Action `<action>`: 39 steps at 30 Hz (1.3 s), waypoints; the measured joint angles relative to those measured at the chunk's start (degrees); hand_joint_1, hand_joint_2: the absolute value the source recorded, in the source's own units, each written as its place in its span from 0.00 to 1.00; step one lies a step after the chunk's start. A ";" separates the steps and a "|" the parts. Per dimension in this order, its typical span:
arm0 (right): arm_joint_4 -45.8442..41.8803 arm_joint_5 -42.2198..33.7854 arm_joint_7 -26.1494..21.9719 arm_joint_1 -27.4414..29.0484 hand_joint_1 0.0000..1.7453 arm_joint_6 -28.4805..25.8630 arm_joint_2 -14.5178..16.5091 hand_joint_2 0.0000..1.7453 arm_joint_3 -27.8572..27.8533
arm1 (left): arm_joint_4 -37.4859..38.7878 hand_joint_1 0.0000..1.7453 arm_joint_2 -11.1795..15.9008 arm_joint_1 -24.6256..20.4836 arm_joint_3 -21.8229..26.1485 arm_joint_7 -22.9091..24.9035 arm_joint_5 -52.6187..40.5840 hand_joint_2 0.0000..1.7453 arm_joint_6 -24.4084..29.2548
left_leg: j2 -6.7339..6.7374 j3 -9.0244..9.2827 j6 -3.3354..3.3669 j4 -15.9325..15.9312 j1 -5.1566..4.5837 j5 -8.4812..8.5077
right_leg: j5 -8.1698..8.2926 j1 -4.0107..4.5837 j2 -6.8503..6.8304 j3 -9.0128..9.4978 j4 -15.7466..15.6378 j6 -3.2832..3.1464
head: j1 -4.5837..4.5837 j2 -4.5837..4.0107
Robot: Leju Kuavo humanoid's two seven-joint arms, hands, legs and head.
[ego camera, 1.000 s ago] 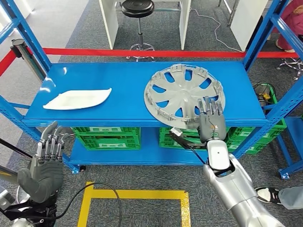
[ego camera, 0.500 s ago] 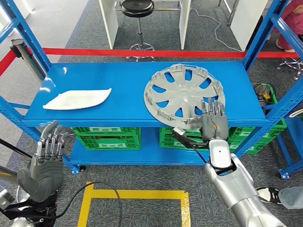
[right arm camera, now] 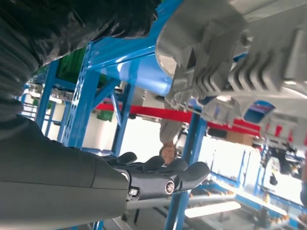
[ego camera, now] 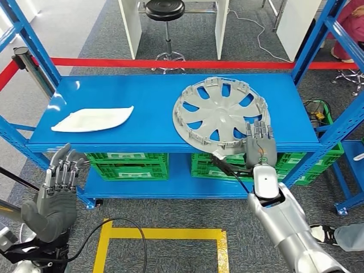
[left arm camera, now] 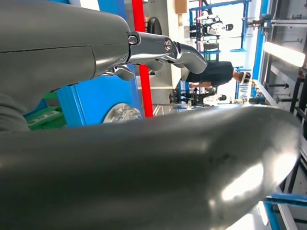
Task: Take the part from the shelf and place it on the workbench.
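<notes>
We see the big grey wheel cover [ego camera: 221,116] lying flat on the blue shelf [ego camera: 145,122], right of the frame's middle. Our right hand [ego camera: 259,145] reaches its near edge, fingers straight and apart, holding nothing. Our left hand [ego camera: 56,190] waits lower left, open too.

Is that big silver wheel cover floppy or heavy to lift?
The wheel cover looks like thin moulded plastic with open slots, so probably light and fairly stiff. It overhangs the shelf edge, so it may tip when the right hand lifts it.
</notes>
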 joint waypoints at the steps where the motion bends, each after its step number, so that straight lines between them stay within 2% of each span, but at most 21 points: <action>1: 1.27 -0.30 -0.03 -0.71 0.00 -0.13 0.01 1.00 -0.24 | 0.05 0.00 0.08 -0.16 -0.14 0.05 0.01 0.00 -0.02 | 0.00 0.00 0.00 0.00 0.00 0.00 | 0.00 0.00 -0.01 0.00 0.00 0.00 | 0.00 0.00; 19: 7.65 -1.53 -0.85 -3.83 0.00 -0.37 1.08 1.00 -1.00 | 0.08 0.00 0.81 -0.34 -0.92 0.62 0.08 0.00 0.12 | 0.00 0.00 0.00 0.01 0.00 0.00 | 0.01 0.00 -0.01 0.00 0.00 0.00 | 0.01 0.00; 26: 8.37 -4.17 -2.13 -5.40 0.00 2.52 2.38 1.00 -0.76 | 0.09 0.00 0.95 -0.40 -1.07 0.90 0.09 0.00 -0.02 | 0.01 0.00 0.00 0.01 0.01 0.00 | 0.01 0.00 0.01 0.00 0.00 0.00 | 0.01 0.00; 39: 7.57 -7.95 -4.08 -6.68 0.00 5.49 5.45 1.00 5.02 | 0.08 0.00 1.09 -0.62 -1.14 0.96 0.08 0.00 -0.14 | 0.01 0.00 -0.01 0.00 0.01 0.01 | 0.01 0.01 0.01 0.00 0.01 0.00 | 0.01 0.00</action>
